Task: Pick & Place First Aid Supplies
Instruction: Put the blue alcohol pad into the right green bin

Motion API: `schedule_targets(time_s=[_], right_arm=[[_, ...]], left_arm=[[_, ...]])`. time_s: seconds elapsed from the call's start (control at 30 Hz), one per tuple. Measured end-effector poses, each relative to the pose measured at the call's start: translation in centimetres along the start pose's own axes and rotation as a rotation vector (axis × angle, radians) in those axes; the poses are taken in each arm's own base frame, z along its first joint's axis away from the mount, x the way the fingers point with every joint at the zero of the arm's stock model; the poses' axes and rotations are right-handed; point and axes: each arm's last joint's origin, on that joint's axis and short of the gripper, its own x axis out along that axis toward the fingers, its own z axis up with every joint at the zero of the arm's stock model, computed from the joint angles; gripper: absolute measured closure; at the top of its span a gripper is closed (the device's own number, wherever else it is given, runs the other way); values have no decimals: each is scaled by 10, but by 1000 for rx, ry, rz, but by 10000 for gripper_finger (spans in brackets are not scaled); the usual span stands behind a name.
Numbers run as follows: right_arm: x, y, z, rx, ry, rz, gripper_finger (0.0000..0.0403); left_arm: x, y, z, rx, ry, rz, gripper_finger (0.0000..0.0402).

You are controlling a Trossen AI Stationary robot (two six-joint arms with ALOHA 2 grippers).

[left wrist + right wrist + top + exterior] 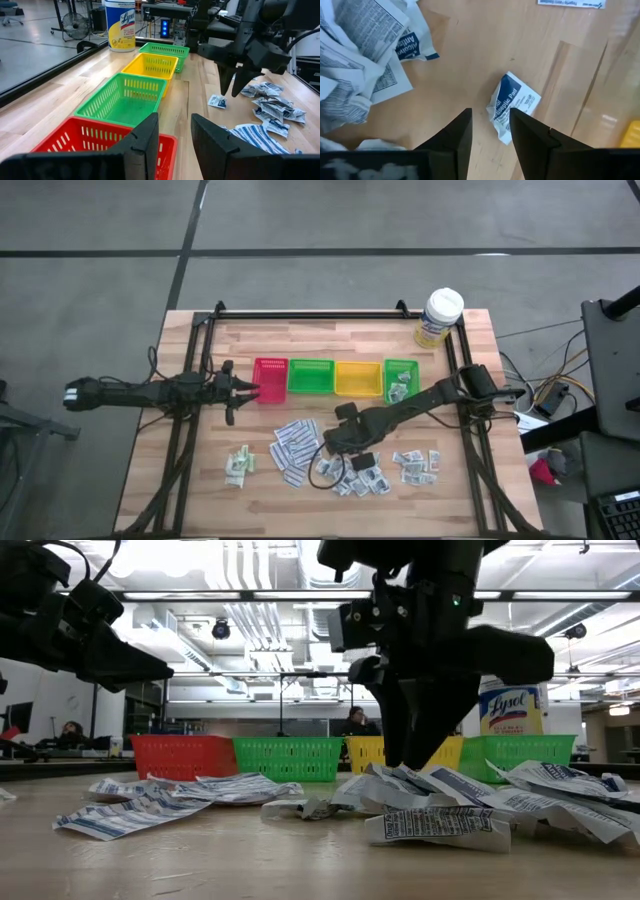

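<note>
Crumpled white-and-blue paper antiseptic packet (512, 106) lies alone on bare wood just beyond right gripper (490, 131), jaws narrowly parted, empty; left gripper (175, 134) likewise, over red plastic tray (80, 137).

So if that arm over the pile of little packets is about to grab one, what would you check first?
1. Right gripper fingers apart: ok.
2. Right gripper holds nothing: ok.
3. A packet lies just ahead of its fingers, apart from the others: ok.
4. Fingers low enough to pinch it: cannot tell.
5. Left gripper out of the way, over the red tray: ok.
6. Trays have room: ok; the far green tray already holds some.
</note>
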Motion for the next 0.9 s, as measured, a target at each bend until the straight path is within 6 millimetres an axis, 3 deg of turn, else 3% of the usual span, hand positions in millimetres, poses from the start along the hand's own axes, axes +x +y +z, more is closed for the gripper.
schedule_targets(time_s=[0.47,0.9], right_arm=[[18,-1,-11,14,-12,-9,294],[19,-2,-12,29,-9,2,363]], left_arm=[[0,0,0,0,0,0,289],[0,0,0,0,0,0,289]])
